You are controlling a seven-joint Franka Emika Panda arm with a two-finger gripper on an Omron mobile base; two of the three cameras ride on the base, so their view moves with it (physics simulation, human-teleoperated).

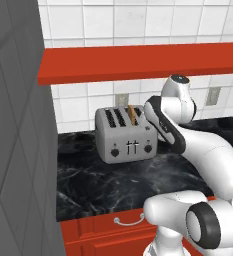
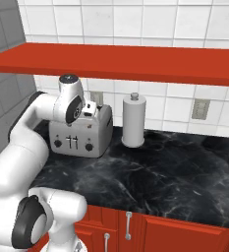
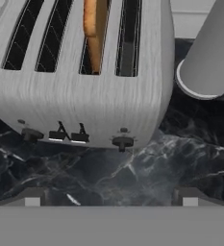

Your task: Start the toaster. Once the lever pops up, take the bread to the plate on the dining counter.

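Note:
The silver toaster (image 1: 124,139) (image 2: 79,135) (image 3: 84,96) stands on the black marble wall-side countertop (image 1: 113,185). A golden-brown slice of bread (image 1: 132,114) (image 3: 95,29) sticks up from the third slot from the left. Two thin black levers (image 3: 68,137) sit between the two knobs on the toaster's front. My gripper (image 3: 110,198) hovers above and in front of the toaster. It is open, with its fingertips (image 3: 32,197) wide apart and nothing between them. The plate and the dining counter are out of view.
A grey paper-towel roll (image 2: 134,120) (image 3: 209,53) stands just right of the toaster. A red shelf (image 1: 138,62) (image 2: 121,61) hangs low over the countertop. A grey wall (image 1: 18,150) closes the left side. Red drawers (image 1: 113,225) run below the countertop.

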